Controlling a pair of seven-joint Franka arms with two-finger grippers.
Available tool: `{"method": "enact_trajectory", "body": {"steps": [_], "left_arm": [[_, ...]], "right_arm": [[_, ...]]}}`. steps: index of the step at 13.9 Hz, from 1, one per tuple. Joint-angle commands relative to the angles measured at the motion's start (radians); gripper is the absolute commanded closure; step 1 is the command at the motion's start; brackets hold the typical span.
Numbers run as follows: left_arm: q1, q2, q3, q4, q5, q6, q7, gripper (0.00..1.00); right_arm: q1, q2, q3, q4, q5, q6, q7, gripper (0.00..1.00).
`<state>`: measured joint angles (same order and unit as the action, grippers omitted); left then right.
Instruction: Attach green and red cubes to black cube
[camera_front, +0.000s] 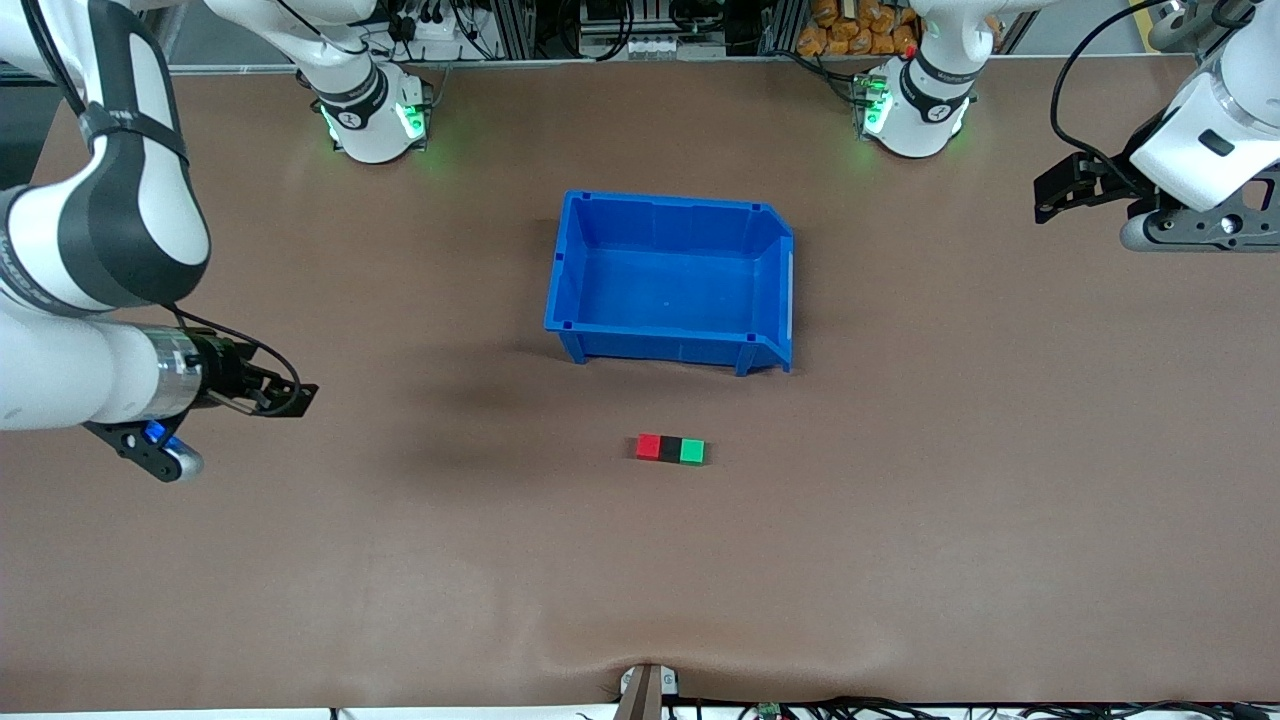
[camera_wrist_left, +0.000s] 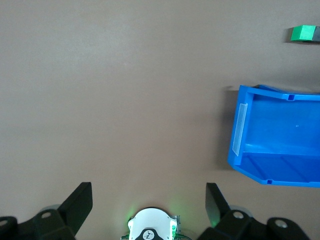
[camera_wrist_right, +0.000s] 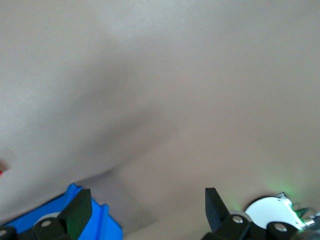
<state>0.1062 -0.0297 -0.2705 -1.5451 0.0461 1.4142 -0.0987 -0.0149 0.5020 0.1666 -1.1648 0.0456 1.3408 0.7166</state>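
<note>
On the brown desk (camera_front: 900, 520), nearer the front camera than the bin: small matte black cube (camera_front: 670, 449) at the middle of a short row, small red cube (camera_front: 649, 446) pressed against its face toward the right arm's end, small green cube (camera_front: 692, 451) pressed against its face toward the left arm's end. No visible gap between the three; whether actually locked together or merely touching, impossible to tell from above. Judged from this layout, joining of both coloured cubes to the black one appears finished, with nothing obvious left but a check that the row holds. Just farther from the front camera, large open blue plastic bin (camera_front: 672, 345), with nothing visible inside, apart from the row. Green cube (camera_wrist_left: 303, 33) and a sliver of the black one visible at the edge of the left wrist view, bin (camera_wrist_left: 240, 150) beside them. Right gripper (camera_front: 275, 390) hanging over bare desk toward the right arm's end, well apart from the cubes, fingers (camera_wrist_right: 75, 212) spread wide, holding nothing. Left gripper (camera_front: 1075, 190) up over the left arm's end of the desk, likewise well clear, fingers (camera_wrist_left: 77, 202) spread wide, holding nothing. Left arm seemingly waiting, right arm moving.
</note>
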Motion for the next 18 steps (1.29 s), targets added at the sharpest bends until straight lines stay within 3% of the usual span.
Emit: {"method": "enact_trajectory", "body": {"steps": [1,18], "left_arm": [[0.006,-0.012,-0.003,0.002,-0.012,-0.006,0.022,0.00],[0.007,-0.013,-0.004,0.003,-0.040,0.000,0.020,0.00]], "right_arm": [[-0.005,-0.055,-0.016,-0.036,-0.020,-0.012,-0.052,0.00],[-0.010,-0.169,-0.078,-0.042,-0.062,-0.060,-0.388,0.00]]}}
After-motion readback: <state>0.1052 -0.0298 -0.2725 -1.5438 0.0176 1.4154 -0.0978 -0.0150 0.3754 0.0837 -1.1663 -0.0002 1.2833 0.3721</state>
